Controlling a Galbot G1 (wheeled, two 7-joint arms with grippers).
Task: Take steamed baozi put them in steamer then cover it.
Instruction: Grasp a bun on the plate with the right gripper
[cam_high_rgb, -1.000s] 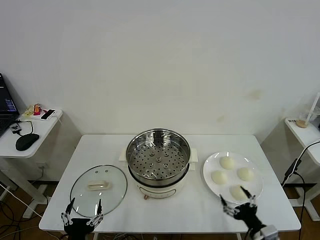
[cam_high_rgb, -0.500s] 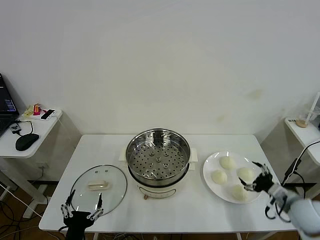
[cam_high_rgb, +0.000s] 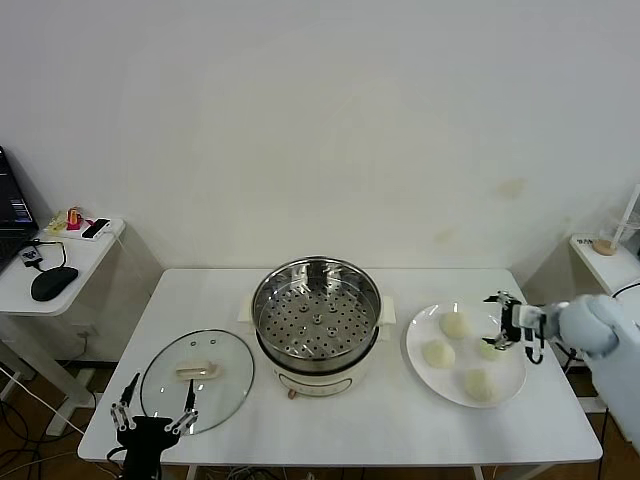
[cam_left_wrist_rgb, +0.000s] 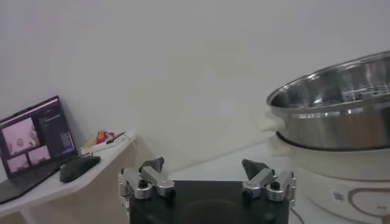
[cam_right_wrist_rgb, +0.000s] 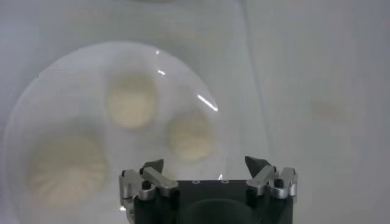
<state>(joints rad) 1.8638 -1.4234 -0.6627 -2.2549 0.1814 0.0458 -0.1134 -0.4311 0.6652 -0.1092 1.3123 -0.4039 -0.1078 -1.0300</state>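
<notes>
Head view: steamer (cam_high_rgb: 316, 318) between cover (cam_high_rgb: 197, 379) and white plate (cam_high_rgb: 508, 385).

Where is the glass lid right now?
In the head view, the glass lid lies flat on the table's left side, beside the steamer, just ahead of the open left gripper.

Baozi (cam_high_rgb: 454, 325): cream-white, plain, faint pleat lines on one in right wrist view. Plate (cam_high_rgb: 420, 368): white, glossy. Steamer (cam_high_rgb: 316, 316): shiny silver steel, tray dotted with regular round holes, base white with a small reddish-brown mark at the front. Cover (cam_high_rgb: 197, 381): clear glass, metal rim, beige bar handle. Table (cam_high_rgb: 350, 425): white. Wall: off-white, a few faint yellowish stains. Side desk (cam_high_rgb: 62, 255): white; mouse (cam_high_rgb: 54, 283) black. Left gripper (cam_high_rgb: 155, 413) and right gripper (cam_high_rgb: 512, 322): black with silver links.
</notes>
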